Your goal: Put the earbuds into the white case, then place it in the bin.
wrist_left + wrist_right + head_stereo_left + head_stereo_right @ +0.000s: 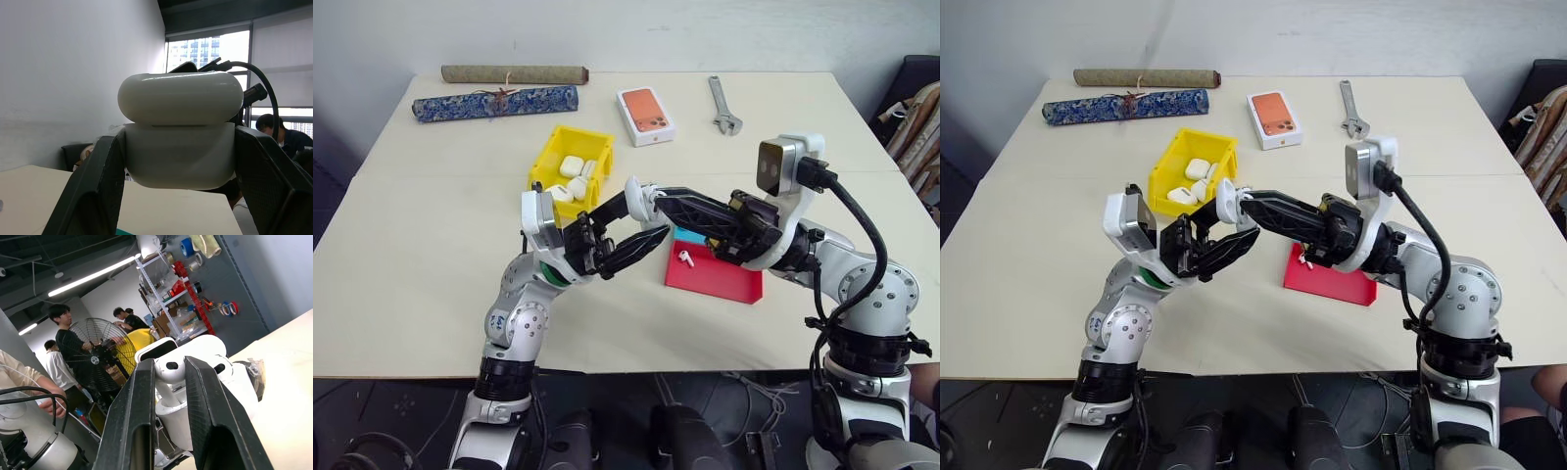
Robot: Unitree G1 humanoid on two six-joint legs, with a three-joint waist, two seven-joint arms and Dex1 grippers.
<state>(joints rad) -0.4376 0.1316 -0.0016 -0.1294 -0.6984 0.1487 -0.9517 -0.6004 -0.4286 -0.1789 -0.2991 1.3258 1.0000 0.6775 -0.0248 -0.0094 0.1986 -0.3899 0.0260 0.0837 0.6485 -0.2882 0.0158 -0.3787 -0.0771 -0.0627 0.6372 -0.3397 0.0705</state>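
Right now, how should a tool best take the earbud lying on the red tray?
Pinch the earbud by its rounded head, coming straight down from above. It lies flat on the red tray, stem sideways, with open tray around it.

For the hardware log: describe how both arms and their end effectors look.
Both arms are silver-grey metal with black joints. Each end effector, left and right, has two black, ribbed, tapering fingers. The right wrist bears a white camera block with a thick black cable looping back along the arm; the left wrist bears a similar white block.
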